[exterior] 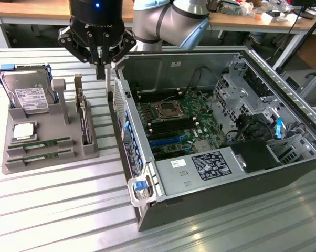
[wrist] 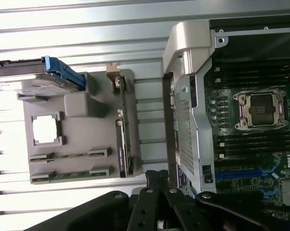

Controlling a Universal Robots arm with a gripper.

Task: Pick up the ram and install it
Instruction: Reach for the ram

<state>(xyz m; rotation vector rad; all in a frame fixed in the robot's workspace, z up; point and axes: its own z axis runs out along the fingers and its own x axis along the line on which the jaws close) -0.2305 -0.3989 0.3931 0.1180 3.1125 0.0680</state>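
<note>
Two ram sticks stand on edge in slots at the front of a grey tray (exterior: 11, 160): one ram (exterior: 42, 143) behind, the other ram (exterior: 42, 156) in front of it. In the wrist view they are the two thin green strips, ram (wrist: 70, 155) and ram (wrist: 70, 173). My gripper (exterior: 102, 73) hangs well above the table, over the gap between the tray and the open computer case (exterior: 305, 121). Its fingers are shut and I see nothing between them. The gripper (wrist: 158, 179) shows as dark fingers over the case's edge.
On the tray stand a silver hard drive (exterior: 29, 97), a processor chip (exterior: 22, 131) and an upright card with a metal bracket (exterior: 83, 118). Inside the case are the motherboard's processor socket (exterior: 166, 109) and dark memory slots (exterior: 166, 126). The case wall (exterior: 121, 105) rises right beside the tray.
</note>
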